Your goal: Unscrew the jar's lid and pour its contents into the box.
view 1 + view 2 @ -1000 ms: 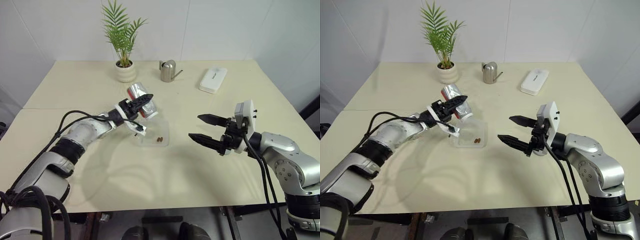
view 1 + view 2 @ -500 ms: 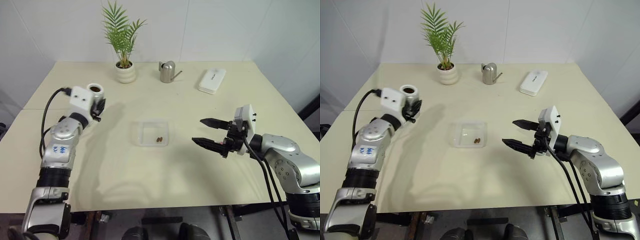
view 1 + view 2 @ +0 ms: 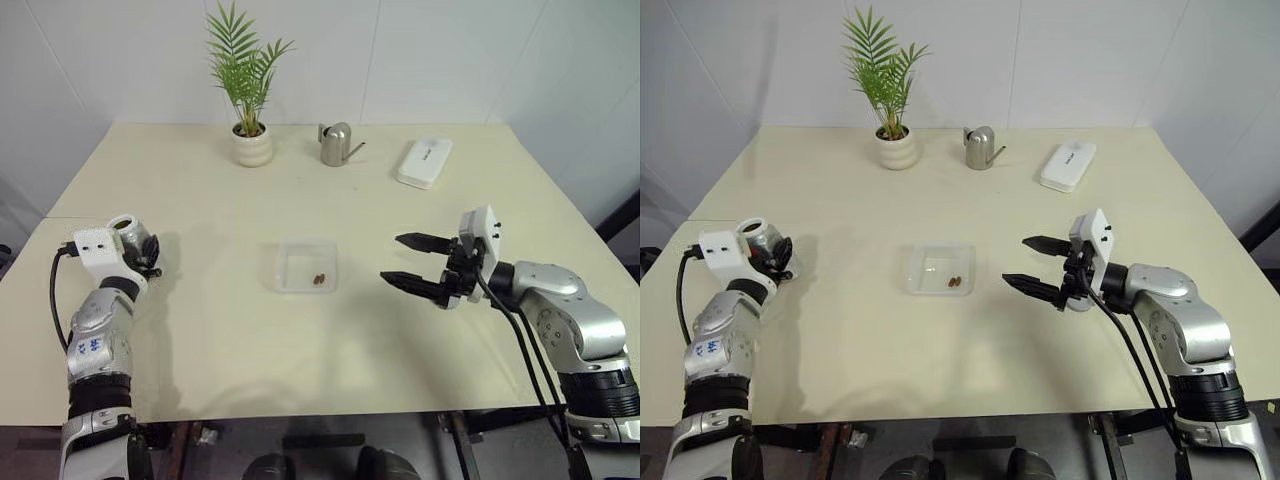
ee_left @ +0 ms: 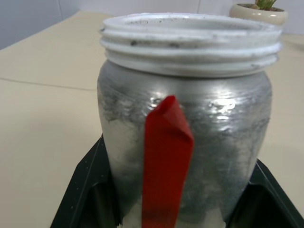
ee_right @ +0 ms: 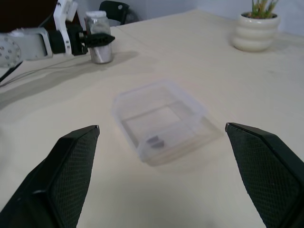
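My left gripper (image 3: 143, 256) is shut on the jar (image 3: 128, 231), held upright near the table's left edge. The jar (image 4: 185, 128) has a silvery look, a red strip down its side and a bare threaded mouth; the lid is out of view. The clear box (image 3: 305, 265) lies at the table's middle with the brown contents (image 3: 320, 279) in its front right corner. To the right of the box my right gripper (image 3: 390, 258) stands open and empty, pointing at it. The right wrist view has the box (image 5: 142, 91), the contents (image 5: 154, 141) and the far jar (image 5: 99, 42).
Along the far edge stand a potted plant (image 3: 250, 140), a silver watering can (image 3: 335, 143) and a white oblong case (image 3: 424, 161). Bare tabletop (image 3: 220, 330) stretches between the box and the front edge.
My left arm has swung from over the box back to the table's left and come down. The jar went from tipped over the box to upright. The right gripper has hardly shifted.
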Robot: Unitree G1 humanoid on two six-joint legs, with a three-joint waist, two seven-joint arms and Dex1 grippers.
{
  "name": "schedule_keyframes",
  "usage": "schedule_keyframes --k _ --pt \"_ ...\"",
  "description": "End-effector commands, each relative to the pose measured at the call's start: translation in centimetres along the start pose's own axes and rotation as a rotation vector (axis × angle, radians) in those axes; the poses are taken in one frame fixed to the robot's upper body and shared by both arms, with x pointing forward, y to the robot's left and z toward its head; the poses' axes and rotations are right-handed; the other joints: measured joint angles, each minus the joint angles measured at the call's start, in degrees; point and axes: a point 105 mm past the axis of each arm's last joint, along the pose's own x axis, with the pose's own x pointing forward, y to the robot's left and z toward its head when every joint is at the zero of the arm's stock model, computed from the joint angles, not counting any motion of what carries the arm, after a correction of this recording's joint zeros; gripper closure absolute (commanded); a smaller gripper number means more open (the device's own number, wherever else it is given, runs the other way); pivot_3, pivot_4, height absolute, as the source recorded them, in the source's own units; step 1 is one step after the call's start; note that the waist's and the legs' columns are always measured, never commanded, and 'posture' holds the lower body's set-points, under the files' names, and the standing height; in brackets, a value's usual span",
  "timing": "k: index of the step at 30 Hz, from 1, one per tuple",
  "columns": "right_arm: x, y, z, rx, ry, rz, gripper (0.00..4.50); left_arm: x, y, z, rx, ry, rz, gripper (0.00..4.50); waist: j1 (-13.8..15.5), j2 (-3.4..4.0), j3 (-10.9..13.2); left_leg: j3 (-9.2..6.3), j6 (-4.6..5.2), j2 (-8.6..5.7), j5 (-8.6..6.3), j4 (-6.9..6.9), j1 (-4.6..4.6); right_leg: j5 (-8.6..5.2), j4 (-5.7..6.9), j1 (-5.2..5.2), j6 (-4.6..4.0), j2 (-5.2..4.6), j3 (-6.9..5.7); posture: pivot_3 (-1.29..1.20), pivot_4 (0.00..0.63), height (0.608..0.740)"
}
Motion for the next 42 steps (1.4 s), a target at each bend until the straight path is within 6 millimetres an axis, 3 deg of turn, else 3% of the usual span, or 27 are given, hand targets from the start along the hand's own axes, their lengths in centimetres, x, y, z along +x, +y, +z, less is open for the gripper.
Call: schedule_keyframes --k 1,4,5,11,17,25,31,34,37,39,42 --pt "0.3 0.2 1.0 -0.036 -0.032 0.014 0.03 -0.4 0.6 0.4 0.029 -0.049 0.002 2.52 0.0 -0.01 0.0 0.0 0.0 0.0 0.0 0.0 0.0 0.0 0.0 0.0 0.0 0.0 0.0 0.0 0.15 0.74" --pt "0.5 0.3 1.1 -0.038 -0.039 0.023 0.03 -0.9 1.1 -0.4 0.044 -0.036 0.019 2.52 -0.1 -0.01 0.0 0.01 -0.01 0.0 -0.02 0.0 0.01 0.0 0.0 0.0 0.0 0.0 0.01 0.0 0.15 0.74" --pt "0.6 0.3 1.2 -0.039 -0.041 0.026 0.0 -1.1 1.4 -0.7 0.047 -0.022 0.029 1.79 -0.2 -0.01 0.0 0.01 -0.01 0.01 -0.03 0.0 0.01 0.0 0.0 0.0 0.0 0.0 0.02 0.0 0.15 0.74" --pt "0.9 0.2 1.6 -0.048 -0.044 0.046 0.0 -2.1 2.4 -0.8 0.091 -0.022 0.049 0.03 -0.9 -0.02 0.0 0.02 -0.01 0.02 -0.03 -0.02 0.02 0.01 0.01 -0.01 -0.01 0.0 0.01 0.0 0.15 0.74" --pt "1.0 0.5 1.6 -0.042 -0.048 0.07 0.0 -4.3 3.3 -0.2 0.16 -0.016 0.04 0.01 -1.0 -0.02 0.0 0.04 -0.03 0.05 -0.09 -0.03 0.01 0.01 -0.02 -0.04 -0.01 -0.01 0.02 0.0 0.15 0.74" --pt "0.4 0.6 1.3 -0.038 -0.028 0.108 0.0 -9.1 4.7 0.3 0.355 0.12 -0.08 0.01 -1.0 -0.01 0.0 0.09 -0.1 0.15 -0.22 -0.05 0.04 -0.03 -0.03 -0.11 -0.08 -0.01 0.03 0.0 0.15 0.74" --pt "0.0 0.4 0.9 -0.082 -0.021 0.104 0.0 -9.8 -0.9 2.5 0.601 0.06 -0.459 0.01 -0.3 -0.01 0.0 0.04 -0.39 0.15 -0.51 -0.06 0.03 -0.03 -0.06 -0.12 -0.15 -0.09 0.01 0.0 0.15 0.74" --pt "-0.4 -0.2 1.2 -0.119 -0.039 0.066 0.0 -9.7 -3.9 4.0 0.608 -0.039 -0.622 0.01 -0.4 0.01 0.0 0.07 -0.42 0.16 -0.52 -0.1 0.03 -0.01 -0.07 -0.14 -0.18 -0.09 0.01 0.0 0.15 0.74" --pt "-1.3 -0.9 1.1 -0.136 -0.017 0.036 0.0 -10.2 -6.5 4.3 0.574 -0.045 -0.813 0.01 -0.8 0.03 0.0 0.11 -0.22 0.18 -0.4 -0.14 0.03 -0.02 -0.07 -0.15 -0.2 -0.03 -0.01 0.0 0.15 0.74" --pt "-1.9 -1.3 1.1 -0.113 -0.011 0.01 0.0 -10.5 -7.5 4.6 0.605 -0.068 -0.897 0.01 -0.9 0.04 0.0 0.17 -0.18 0.19 -0.39 -0.15 0.02 -0.02 -0.09 -0.17 -0.2 0.0 -0.02 0.0 0.15 0.74" --pt "-2.4 -1.4 0.9 -0.112 0.002 -0.009 0.0 -10.0 -7.3 4.6 0.594 -0.059 -0.936 0.01 -1.1 0.04 0.0 0.32 -0.16 0.23 -0.39 -0.15 0.04 -0.02 -0.14 -0.19 -0.2 0.06 -0.05 0.0 0.15 0.74"
